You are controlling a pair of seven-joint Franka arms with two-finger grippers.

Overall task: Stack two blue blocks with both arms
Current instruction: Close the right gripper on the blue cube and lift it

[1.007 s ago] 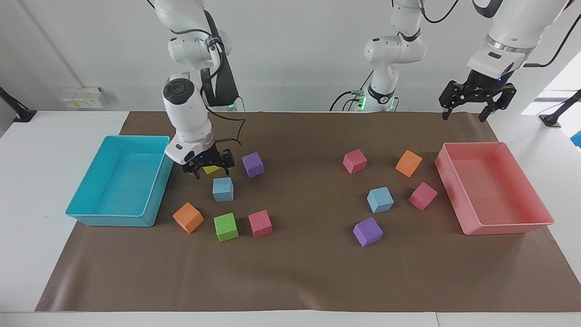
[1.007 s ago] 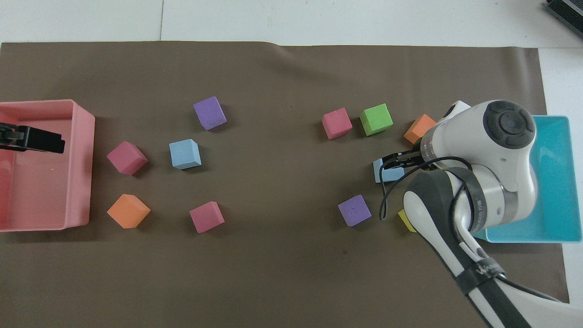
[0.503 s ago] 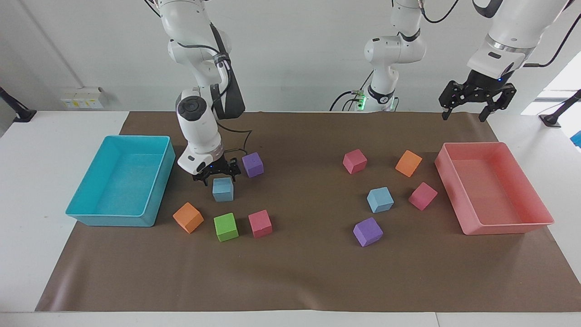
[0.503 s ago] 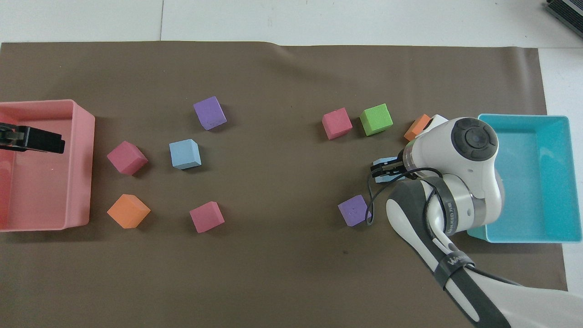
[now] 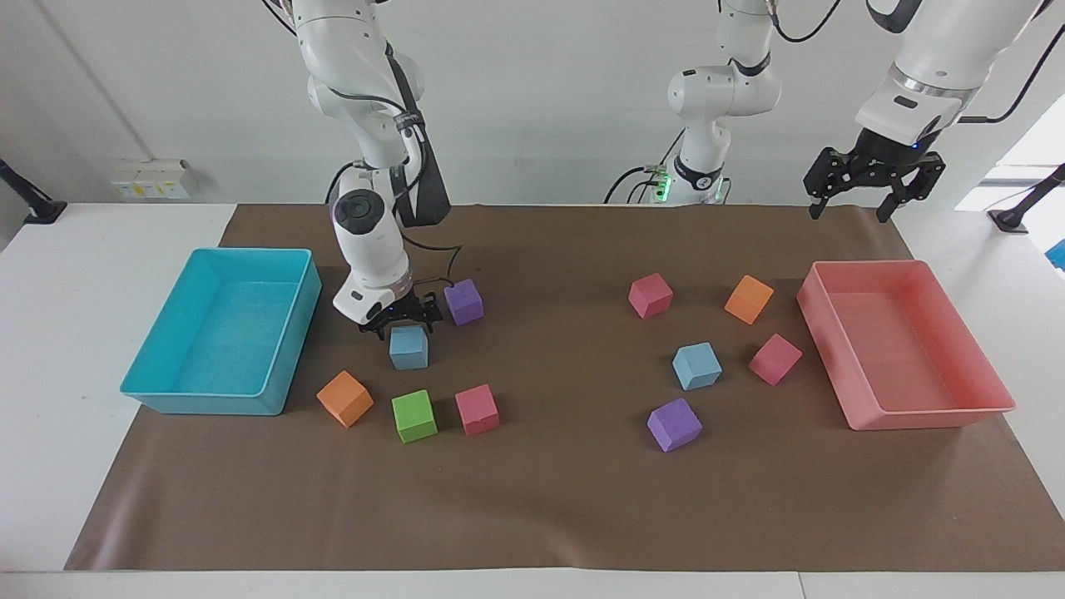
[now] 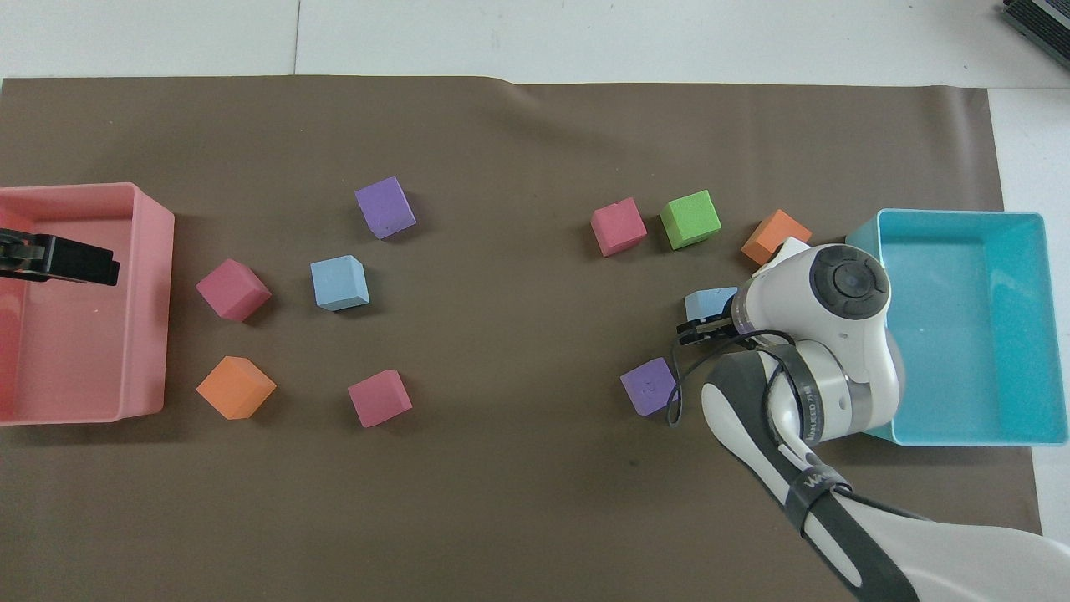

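Presently the right arm bends steeply down at its end of the table, its right gripper low over one blue block, fingers spread and not gripping it. That block rests on the brown mat beside the turquoise tray, between a purple cube and a green cube. The second blue block sits toward the pink tray. The left arm waits raised, its left gripper open over the mat's edge near that tray.

R arm bent low, jaws open; L arm raised, waiting, jaws open.
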